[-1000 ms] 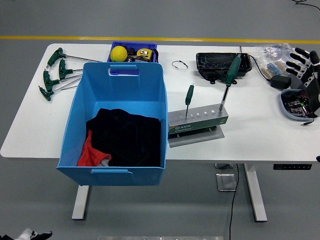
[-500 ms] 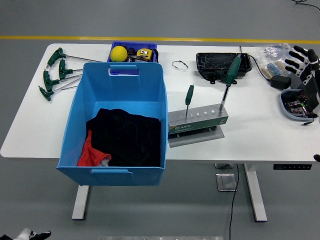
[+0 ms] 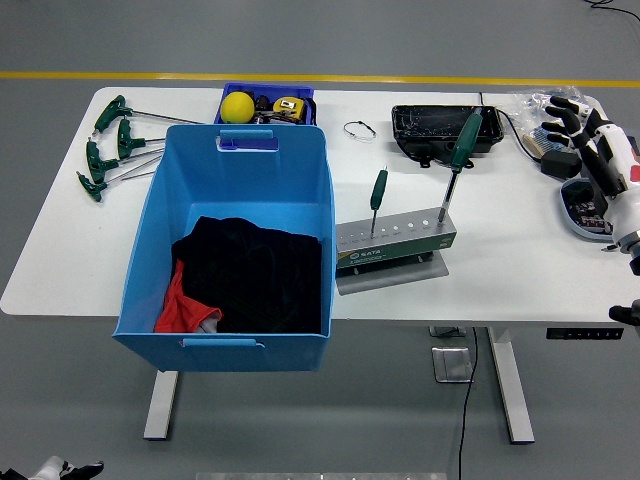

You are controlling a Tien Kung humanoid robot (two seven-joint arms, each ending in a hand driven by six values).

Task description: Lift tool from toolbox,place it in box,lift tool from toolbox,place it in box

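Two green-handled screwdrivers stand in the grey tool stand (image 3: 396,239) at mid-tabletop. The small screwdriver (image 3: 378,198) sits upright near the stand's left end; the large screwdriver (image 3: 457,160) leans slightly right from a hole near the right end, its handle overlapping the black tray (image 3: 428,128) behind it. A row of empty holes shows between the two. The stand rests on a grey base plate, tilted a little against the tabletop edge.

Right hand (image 3: 580,122) hovers at the far right over the tabletop, fingers spread and relaxed, grasping nothing, well apart from the stand. Left hand just in view at the bottom left corner.

Open white tabletop (image 3: 500,260) lies between stand and right hand, and along the near edge right of the stand. The stand's left end is just beside the blue box (image 3: 230,250), whose near wall overhangs the tabletop's front edge.

Blue box holds black cloth (image 3: 250,275) over a red garment (image 3: 185,305) at its near end; no tools visible inside. Small blue bin (image 3: 266,100) behind it holds a yellow ball (image 3: 237,106) and a yellow tape measure. Green T-handle keys (image 3: 115,145) lie at far left. A grey dish (image 3: 585,210) with small parts sits under the right forearm.
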